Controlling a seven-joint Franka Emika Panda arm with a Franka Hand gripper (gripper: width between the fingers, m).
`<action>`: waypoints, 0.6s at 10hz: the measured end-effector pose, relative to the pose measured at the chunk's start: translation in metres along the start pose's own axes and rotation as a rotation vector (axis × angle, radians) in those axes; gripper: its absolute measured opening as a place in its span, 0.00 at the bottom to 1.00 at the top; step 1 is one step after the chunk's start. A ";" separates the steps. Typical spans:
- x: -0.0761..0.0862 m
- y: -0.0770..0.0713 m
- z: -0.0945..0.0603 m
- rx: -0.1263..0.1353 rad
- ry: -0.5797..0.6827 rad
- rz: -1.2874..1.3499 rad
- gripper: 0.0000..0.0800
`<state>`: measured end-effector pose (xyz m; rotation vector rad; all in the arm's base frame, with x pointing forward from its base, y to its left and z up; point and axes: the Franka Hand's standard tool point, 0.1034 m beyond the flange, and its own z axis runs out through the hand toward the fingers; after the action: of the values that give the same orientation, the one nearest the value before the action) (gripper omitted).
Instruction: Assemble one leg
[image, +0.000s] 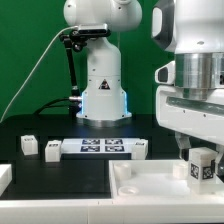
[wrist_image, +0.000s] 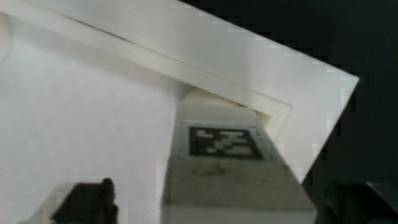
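Green backdrop, black counter (image: 60, 175). Exterior view: fingers (image: 203, 160) open around the leg (image: 204, 167), resting on the white tray part (image: 150, 185) at the counter's near edge; two more blocks (image: 29, 146) near the marker board (image: 100, 148). Wrist view: tagged leg (wrist_image: 228, 150) against the tray wall (wrist_image: 196, 60). Likely seating step; next needs socket alignment.

Leg (image: 203, 166) stands loose between my jaws on the tabletop part (image: 150, 180); open black table (image: 60, 175) at exterior view's left.
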<state>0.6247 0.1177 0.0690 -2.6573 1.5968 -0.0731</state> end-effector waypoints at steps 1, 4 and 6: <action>0.001 0.000 0.000 -0.001 0.000 -0.144 0.80; -0.002 0.001 0.000 -0.009 -0.005 -0.473 0.81; -0.002 0.000 0.000 -0.009 -0.005 -0.713 0.81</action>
<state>0.6235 0.1194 0.0691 -3.0709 0.5741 -0.0771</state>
